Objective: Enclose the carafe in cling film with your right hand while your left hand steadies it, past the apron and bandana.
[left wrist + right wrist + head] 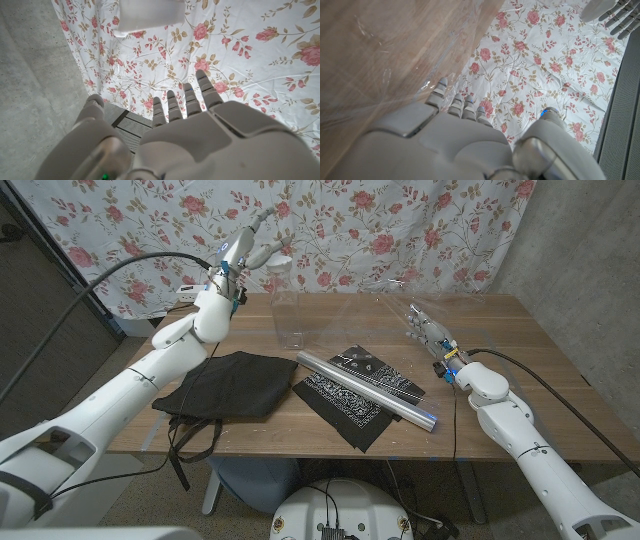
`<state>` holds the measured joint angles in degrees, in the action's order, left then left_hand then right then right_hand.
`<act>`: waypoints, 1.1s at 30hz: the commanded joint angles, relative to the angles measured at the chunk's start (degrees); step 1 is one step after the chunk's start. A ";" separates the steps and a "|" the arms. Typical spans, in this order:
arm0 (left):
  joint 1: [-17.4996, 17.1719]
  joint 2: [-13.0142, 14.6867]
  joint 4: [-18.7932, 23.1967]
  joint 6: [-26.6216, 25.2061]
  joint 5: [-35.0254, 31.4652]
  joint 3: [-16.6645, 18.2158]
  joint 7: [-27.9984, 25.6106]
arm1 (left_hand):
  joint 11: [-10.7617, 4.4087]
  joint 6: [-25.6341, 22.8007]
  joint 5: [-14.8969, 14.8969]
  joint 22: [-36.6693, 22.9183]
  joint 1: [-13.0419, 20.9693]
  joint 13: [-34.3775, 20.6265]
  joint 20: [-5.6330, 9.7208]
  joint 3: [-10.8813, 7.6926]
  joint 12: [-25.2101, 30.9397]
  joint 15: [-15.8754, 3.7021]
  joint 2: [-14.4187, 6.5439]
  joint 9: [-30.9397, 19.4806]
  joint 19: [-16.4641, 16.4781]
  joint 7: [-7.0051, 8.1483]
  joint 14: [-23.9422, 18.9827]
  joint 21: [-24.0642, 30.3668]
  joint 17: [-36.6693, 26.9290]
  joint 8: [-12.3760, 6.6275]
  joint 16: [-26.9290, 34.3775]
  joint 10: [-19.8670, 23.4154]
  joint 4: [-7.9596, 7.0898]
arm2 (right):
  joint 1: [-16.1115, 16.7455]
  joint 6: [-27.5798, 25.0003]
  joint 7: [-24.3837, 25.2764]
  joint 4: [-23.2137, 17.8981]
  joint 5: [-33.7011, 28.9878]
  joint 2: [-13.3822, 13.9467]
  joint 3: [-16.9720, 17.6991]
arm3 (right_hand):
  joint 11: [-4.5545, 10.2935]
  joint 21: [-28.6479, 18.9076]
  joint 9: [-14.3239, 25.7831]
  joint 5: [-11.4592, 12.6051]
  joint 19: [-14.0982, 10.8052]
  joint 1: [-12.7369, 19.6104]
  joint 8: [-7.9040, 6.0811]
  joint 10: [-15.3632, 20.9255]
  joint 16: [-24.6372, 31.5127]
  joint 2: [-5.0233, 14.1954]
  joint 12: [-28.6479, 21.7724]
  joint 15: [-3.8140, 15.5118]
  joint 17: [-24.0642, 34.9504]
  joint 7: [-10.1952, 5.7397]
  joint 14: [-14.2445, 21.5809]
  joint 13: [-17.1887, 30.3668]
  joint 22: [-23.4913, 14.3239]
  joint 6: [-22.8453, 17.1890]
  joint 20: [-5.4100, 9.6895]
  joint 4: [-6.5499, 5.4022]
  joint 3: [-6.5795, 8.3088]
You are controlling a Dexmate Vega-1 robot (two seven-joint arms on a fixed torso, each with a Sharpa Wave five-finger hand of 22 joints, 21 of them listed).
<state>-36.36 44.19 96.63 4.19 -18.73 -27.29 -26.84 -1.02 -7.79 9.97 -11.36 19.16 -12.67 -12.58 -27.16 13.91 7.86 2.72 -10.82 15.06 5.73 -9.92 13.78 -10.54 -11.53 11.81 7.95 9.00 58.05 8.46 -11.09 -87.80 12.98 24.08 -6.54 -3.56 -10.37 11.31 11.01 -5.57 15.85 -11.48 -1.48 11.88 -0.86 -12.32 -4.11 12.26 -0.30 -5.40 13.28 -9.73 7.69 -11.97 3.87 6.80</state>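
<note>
Reaching over the carafe (288, 308), our left hand (252, 246) is hovering with fingers spread (holding nothing); our right hand (428, 330) is open beside the cling film (375, 305).

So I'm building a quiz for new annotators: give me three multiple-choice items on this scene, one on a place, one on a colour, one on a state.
1. Where does the film roll lie?
A on the bandana
B on the apron
C inside the carafe

2. What colour is the apron?
A red
B black
C white

3. Where is the left hand?
A flat on the table
B raised by the carafe's top
C on the roll

Key: 1 A, the roll crosses the patterned cloth; 2 B, dark cloth with straps; 3 B, it is up at the white lid.
</note>
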 commanded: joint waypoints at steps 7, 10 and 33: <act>2.91 1.19 2.33 -6.14 -1.68 -2.14 4.11 | 0.08 -0.80 0.27 -0.26 0.72 -0.39 0.01 0.31 0.67 -0.50 0.29 -0.31 2.00 0.33 -2.92 0.75 -0.24 -0.24 0.65 0.93 -0.13 | 0.48 -0.14 0.49 -0.98 -0.14 0.12 0.05 | 0.13 -0.31 0.20 -0.05 0.33 0.12 -0.35 -0.02 0.31 0.39 0.03 -0.06 0.07 -0.29 -0.34 0.07 -0.12 -0.06 -0.24 0.49 0.23; 3.01 1.07 2.70 -6.61 -1.00 -2.07 4.31 | -0.02 -0.80 0.28 -0.35 1.44 -0.62 0.02 0.29 1.02 -0.55 0.53 -0.29 3.69 5.14 -3.88 1.20 -0.26 -0.12 0.60 1.68 0.08 | 0.69 -0.07 0.57 -1.23 -0.24 0.27 0.10 | 0.14 -0.32 0.20 -0.07 0.34 0.06 -0.34 0.06 0.35 0.40 -0.01 -0.06 0.08 -0.31 -0.30 0.07 -0.12 -0.06 -0.25 0.48 0.21; 6.10 3.56 6.07 -12.72 -4.36 -4.49 9.57 | 1.79 3.65 -0.06 -0.20 4.14 -1.09 0.02 0.46 1.90 1.00 1.46 -0.11 10.83 6.81 -8.57 3.00 -0.09 0.91 0.74 3.79 0.27 | 1.18 -0.97 0.61 -2.24 0.37 0.87 0.52 | 0.31 -0.31 0.20 -0.12 0.56 0.14 -0.46 0.07 0.34 0.67 -0.03 1.65 0.06 -0.46 -0.57 0.02 -0.14 -0.45 -0.26 0.69 0.25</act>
<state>-31.96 46.78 101.52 -5.72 -21.98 -30.78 -20.12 0.36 -4.48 9.97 -11.44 22.65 -13.46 -12.59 -26.95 15.48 9.10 4.21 -10.92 25.29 12.48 -17.92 16.38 -10.53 -10.55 12.30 11.02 9.09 59.27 7.83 -10.34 -89.93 12.95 24.78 -6.13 -3.34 -10.37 11.31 11.02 -5.37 15.85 -11.48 -1.26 11.88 -0.87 -12.32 -2.94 12.27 -0.52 -5.87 13.28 -9.73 7.48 -12.18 4.11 7.05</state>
